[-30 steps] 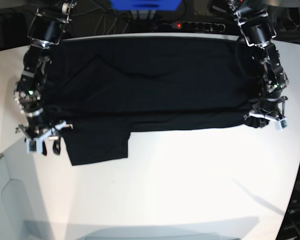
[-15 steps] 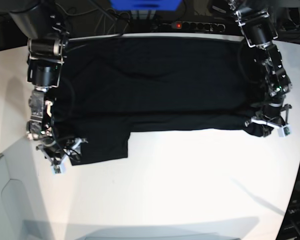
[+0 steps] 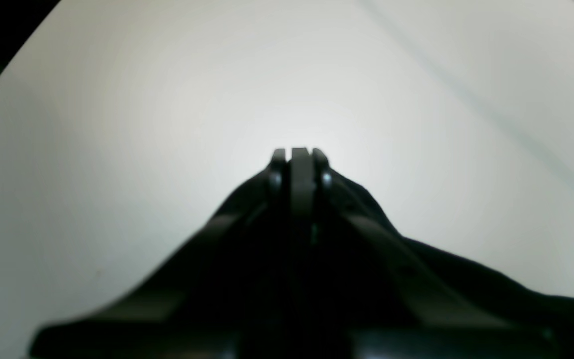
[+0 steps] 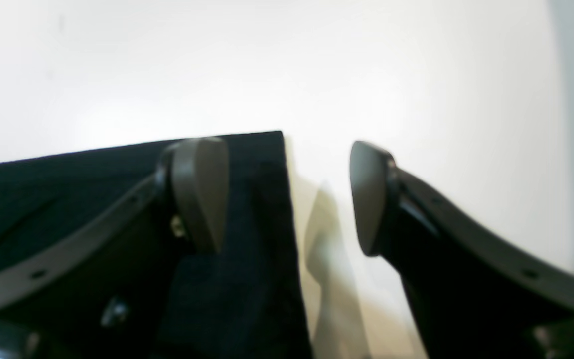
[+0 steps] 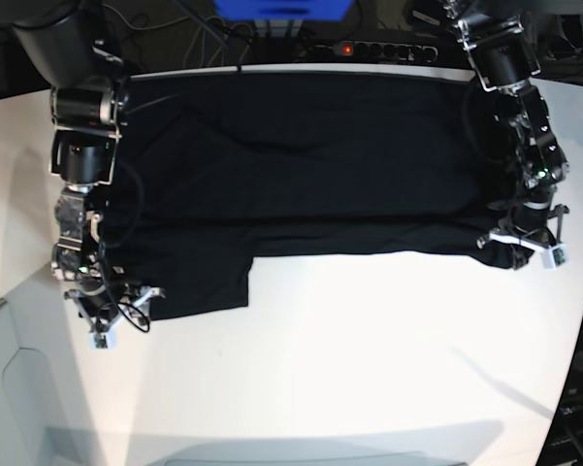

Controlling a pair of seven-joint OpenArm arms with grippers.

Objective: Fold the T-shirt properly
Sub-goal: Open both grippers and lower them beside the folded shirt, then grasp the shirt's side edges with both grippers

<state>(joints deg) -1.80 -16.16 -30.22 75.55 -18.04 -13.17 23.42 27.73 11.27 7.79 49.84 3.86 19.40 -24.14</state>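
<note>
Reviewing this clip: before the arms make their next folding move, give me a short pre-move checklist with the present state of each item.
1. Left gripper shut: ok, the jaws are pressed together with black cloth bunched just behind them.
2. Left gripper actually pinching the T-shirt: ok, the shirt's edge is held up at the tips.
3. Right gripper open for a grasp: ok, its jaws stand wide apart.
4. Right gripper lined up on cloth: ok, the sleeve corner lies under one finger, the other is over bare table.
5. Right gripper holding cloth: not ok, nothing is clamped.
6. Shirt flat on the table: not ok, its edge is raised and bunched at the left gripper.
</note>
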